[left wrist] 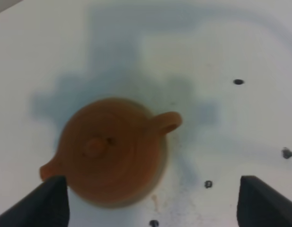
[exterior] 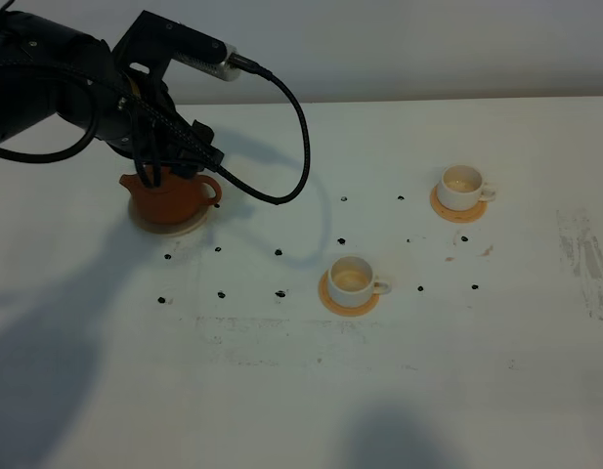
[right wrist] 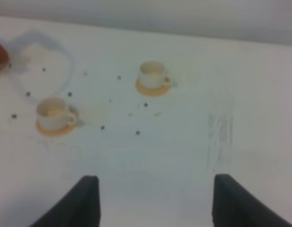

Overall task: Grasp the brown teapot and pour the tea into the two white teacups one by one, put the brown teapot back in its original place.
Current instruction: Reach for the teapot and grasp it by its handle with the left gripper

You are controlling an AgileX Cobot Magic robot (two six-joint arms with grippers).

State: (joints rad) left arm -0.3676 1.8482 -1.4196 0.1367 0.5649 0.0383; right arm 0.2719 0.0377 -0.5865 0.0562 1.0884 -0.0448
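Status: the teapot (exterior: 171, 195) sits on its plate (exterior: 187, 229) at the upper left of the high view, with the left arm directly above it. In the left wrist view the left end effector (left wrist: 151, 182) has its two dark fingers (left wrist: 48, 203) spread wide, one at each lower corner, and it is holding nothing. The pot lies between them and towards the left one, lid knob up, loop handle pointing to the right of that frame.

The right end effector (right wrist: 155, 178) is also spread apart and empty, hanging well clear of the lower cup (exterior: 352, 277) and the upper cup (exterior: 463, 182). Each cup stands on its own coaster, right of centre on the worktop (exterior: 281, 391).

Judgement: with the pot on the plate and the fingers apart over it, this is either the approach for the pick-up or the let-go after the return. I lean to the pick-up but cannot settle it. If so, the next move calls for lowering, centring on the handle or body, and closing firmly before any lift, keeping the pot level.

Not determinable:
- Both cup interiors look pale tan; I cannot say whether tea is in them
- The arm hides the pot's top in the high view
- The right wrist view is blurred, and only a sliver of the pot shows at its left edge
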